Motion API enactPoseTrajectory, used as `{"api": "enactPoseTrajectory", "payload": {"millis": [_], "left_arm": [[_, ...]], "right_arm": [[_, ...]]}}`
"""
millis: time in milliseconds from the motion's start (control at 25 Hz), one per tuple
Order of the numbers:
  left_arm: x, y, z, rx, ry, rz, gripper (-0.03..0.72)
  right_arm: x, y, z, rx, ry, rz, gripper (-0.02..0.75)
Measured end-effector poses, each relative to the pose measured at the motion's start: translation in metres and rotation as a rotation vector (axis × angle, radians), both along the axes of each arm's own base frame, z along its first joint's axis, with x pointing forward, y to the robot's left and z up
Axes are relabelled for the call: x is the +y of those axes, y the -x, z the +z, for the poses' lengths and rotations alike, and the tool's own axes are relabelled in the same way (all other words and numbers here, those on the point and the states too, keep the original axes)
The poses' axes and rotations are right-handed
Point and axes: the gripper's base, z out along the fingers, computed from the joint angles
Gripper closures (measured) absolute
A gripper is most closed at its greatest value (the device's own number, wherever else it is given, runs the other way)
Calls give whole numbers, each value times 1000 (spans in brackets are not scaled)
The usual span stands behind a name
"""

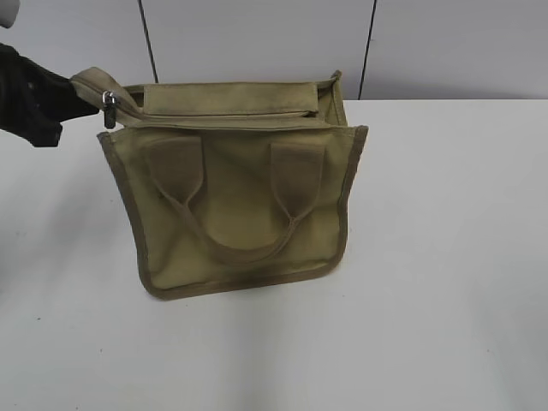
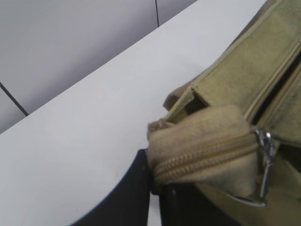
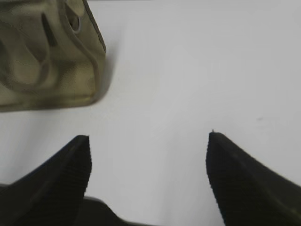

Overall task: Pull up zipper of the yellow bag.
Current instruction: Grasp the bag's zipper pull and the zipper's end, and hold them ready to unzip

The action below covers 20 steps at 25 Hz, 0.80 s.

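The yellow bag [image 1: 248,205] stands on the white table with its handles toward me and its top facing up. The zipper [image 1: 223,116] runs along its top, with the silvery metal pull [image 1: 109,107] at the left end. My left gripper [image 1: 81,101] is shut on the fabric end tab of the zipper at the bag's upper left corner. In the left wrist view the jaws [image 2: 155,181] pinch that tab, and the pull [image 2: 266,165] hangs just right of them. My right gripper [image 3: 148,141] is open and empty above bare table, right of the bag [image 3: 47,56].
The white table [image 1: 445,282] spreads wide to the right and in front of the bag. A grey panelled wall [image 1: 257,38] stands close behind the bag. The right arm is out of the exterior view.
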Motion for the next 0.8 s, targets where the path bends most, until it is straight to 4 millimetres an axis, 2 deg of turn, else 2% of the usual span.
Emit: {"api": "enactPoseTrajectory", "payload": {"millis": [120, 320, 560, 720, 800], "left_arm": [[-1, 1, 0, 2, 5, -7, 680], [-2, 1, 1, 5, 12, -20, 680], [-3, 2, 1, 7, 21, -34, 680], [-3, 2, 1, 8, 21, -35, 680], [-3, 2, 1, 8, 21, -36, 680]], "right_arm": [[0, -16, 13, -19, -23, -14, 156], [0, -59, 32, 86, 35, 9, 156], [5, -137, 68, 188, 96, 111, 156], [26, -192, 76, 284, 112, 236, 156], [51, -209, 79, 318, 130, 313, 156]]}}
